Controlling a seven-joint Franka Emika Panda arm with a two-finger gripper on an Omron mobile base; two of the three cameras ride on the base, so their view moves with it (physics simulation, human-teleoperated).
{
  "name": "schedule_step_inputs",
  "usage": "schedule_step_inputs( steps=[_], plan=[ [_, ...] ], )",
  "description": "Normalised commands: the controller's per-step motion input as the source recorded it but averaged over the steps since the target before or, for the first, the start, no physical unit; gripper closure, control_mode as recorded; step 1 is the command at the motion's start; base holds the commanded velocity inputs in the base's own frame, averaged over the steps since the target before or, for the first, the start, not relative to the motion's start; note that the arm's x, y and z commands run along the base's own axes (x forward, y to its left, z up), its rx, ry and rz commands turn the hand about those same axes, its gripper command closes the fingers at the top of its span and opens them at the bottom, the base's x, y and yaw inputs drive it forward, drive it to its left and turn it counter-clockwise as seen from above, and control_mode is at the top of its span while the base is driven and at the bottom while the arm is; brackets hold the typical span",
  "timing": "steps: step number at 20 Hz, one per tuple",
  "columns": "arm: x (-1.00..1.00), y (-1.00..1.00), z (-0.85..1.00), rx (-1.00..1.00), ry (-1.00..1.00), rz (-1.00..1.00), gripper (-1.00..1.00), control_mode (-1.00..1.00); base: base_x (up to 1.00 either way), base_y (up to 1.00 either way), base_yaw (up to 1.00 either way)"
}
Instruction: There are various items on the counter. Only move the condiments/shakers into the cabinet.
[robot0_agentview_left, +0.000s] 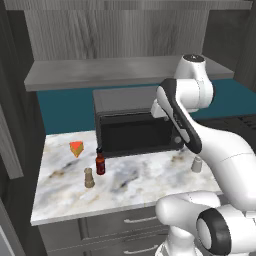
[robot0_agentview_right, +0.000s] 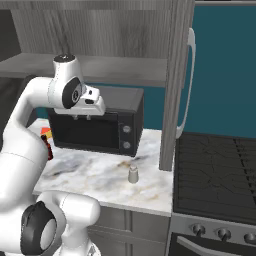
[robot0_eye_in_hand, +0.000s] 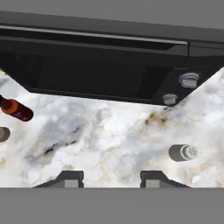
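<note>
On the marbled counter (robot0_agentview_left: 145, 186) stand a dark red sauce bottle (robot0_agentview_left: 100, 163) (robot0_eye_in_hand: 16, 109), a tan pawn-shaped shaker (robot0_agentview_left: 89, 178) (robot0_eye_in_hand: 3, 133) just in front of it, and a pale grey shaker (robot0_agentview_left: 197, 164) (robot0_agentview_right: 133, 174) (robot0_eye_in_hand: 183, 152) far to the right. My gripper (robot0_agentview_right: 82, 118) (robot0_eye_in_hand: 111, 178) hangs high over the counter in front of the microwave, open, with nothing between its fingers. The bottle lies off to its left and the grey shaker to its right. The cabinet shelf (robot0_agentview_left: 100, 72) (robot0_agentview_right: 120, 70) runs above the microwave.
A black microwave (robot0_agentview_left: 135, 125) (robot0_agentview_right: 100, 127) sits at the back of the counter under the shelf. An orange food wedge (robot0_agentview_left: 76, 148) lies at the back left. A stove (robot0_agentview_right: 220, 180) adjoins the counter's right side past a grey upright panel (robot0_agentview_right: 172, 100). Grey drawers (robot0_agentview_left: 125, 225) sit below.
</note>
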Motion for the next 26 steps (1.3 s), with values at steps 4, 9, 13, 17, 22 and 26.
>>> schedule_step_inputs(
  steps=[4, 9, 13, 17, 22, 26],
  plan=[
    [-0.20, 0.00, 0.00, 0.00, -0.01, 0.00, -1.00, -1.00, 0.00, 0.00, 0.00],
    [-0.89, 0.37, -0.11, 0.00, -0.14, 0.00, -1.00, -1.00, 0.00, 0.00, 0.00],
    [-0.82, 0.59, -0.16, -0.01, -0.07, 0.00, -1.00, -1.00, 0.00, 0.00, 0.00],
    [-0.55, 0.81, -0.12, -0.03, 0.00, 0.00, -1.00, -1.00, 0.00, 0.00, 0.00],
    [-0.23, 0.93, -0.11, -0.05, 0.00, 0.00, -1.00, -1.00, 0.00, 0.00, 0.00],
    [-0.01, 0.85, -0.08, -0.04, 0.00, 0.00, -1.00, -1.00, 0.00, 0.00, 0.00]
  ],
)
